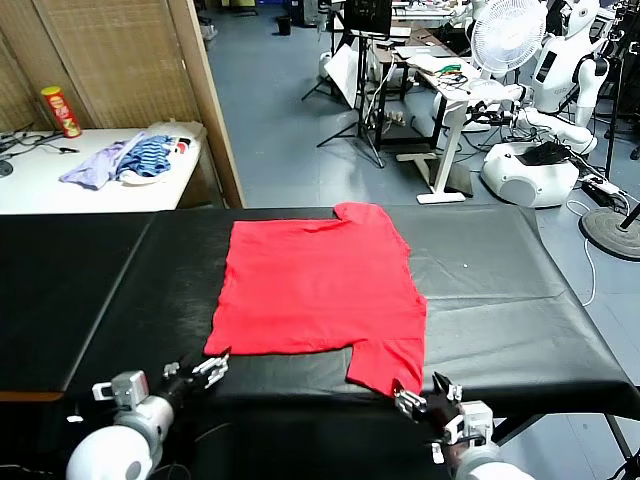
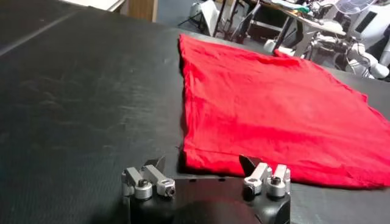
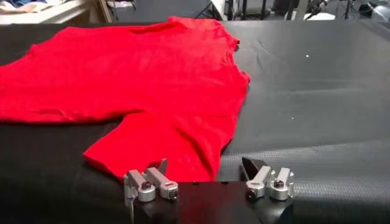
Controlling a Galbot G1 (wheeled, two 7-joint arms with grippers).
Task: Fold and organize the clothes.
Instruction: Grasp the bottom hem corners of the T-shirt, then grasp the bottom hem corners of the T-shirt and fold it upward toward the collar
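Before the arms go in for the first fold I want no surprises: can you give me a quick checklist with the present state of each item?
1. Red T-shirt lies spread on the black table: ok.
2. Shirt not folded yet: ok. One sleeve sticks out toward the near edge.
3. Left gripper open, empty, at the shirt's near left corner: ok.
4. Right gripper open, empty, just short of the near sleeve: ok.
5. Nothing else lying on the shirt: ok.
6. Printed side up or down: cannot tell, only plain red shows.
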